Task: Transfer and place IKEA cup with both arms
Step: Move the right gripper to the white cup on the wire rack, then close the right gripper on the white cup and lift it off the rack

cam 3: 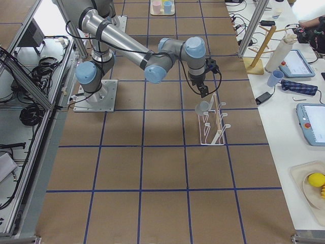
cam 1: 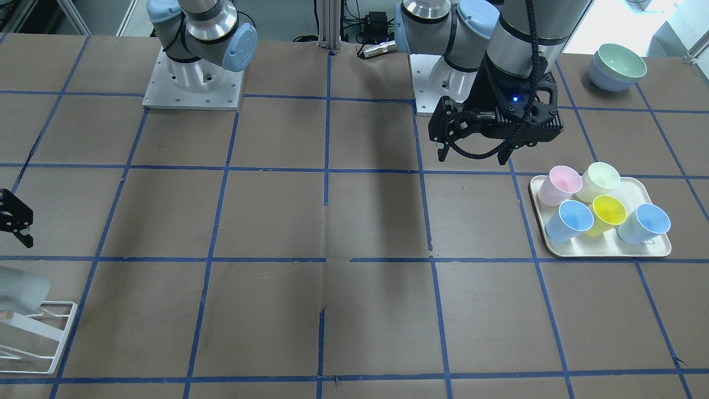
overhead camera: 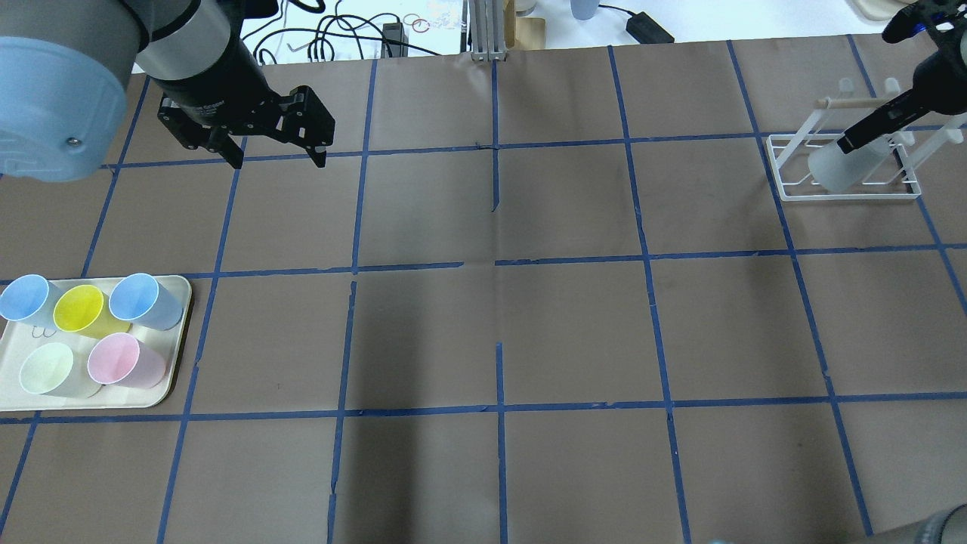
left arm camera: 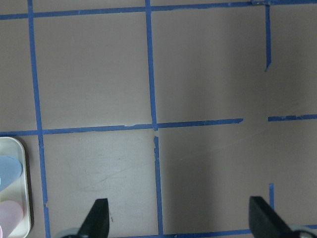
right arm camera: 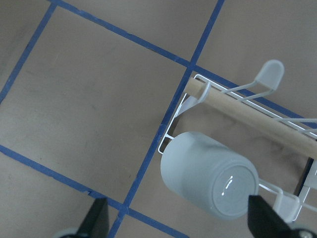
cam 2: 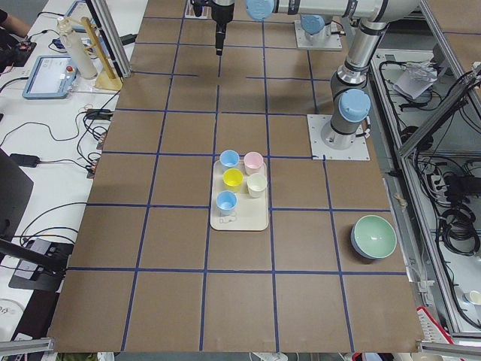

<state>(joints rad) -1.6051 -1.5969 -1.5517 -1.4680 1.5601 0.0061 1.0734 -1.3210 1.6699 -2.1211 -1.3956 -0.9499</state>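
The pale grey IKEA cup [right arm camera: 208, 181] hangs mouth-down and tilted on a peg of the white wire rack [right arm camera: 237, 104]. It also shows in the overhead view [overhead camera: 840, 168] and at the front view's left edge [cam 1: 19, 291]. My right gripper [right arm camera: 181, 220] is open just above the cup, with a fingertip on either side and neither touching it; it shows in the overhead view [overhead camera: 861, 140] too. My left gripper [overhead camera: 276, 159] is open and empty, held above the table on the far side of the tray; it also shows in the front view [cam 1: 473, 155].
A cream tray [overhead camera: 151, 397] at the robot's left holds two light-blue cups, a yellow, a pink and a pale green-cream cup. Stacked bowls [cam 1: 617, 66] stand beside the left arm's base. The rack [overhead camera: 846, 193] stands at the far right.
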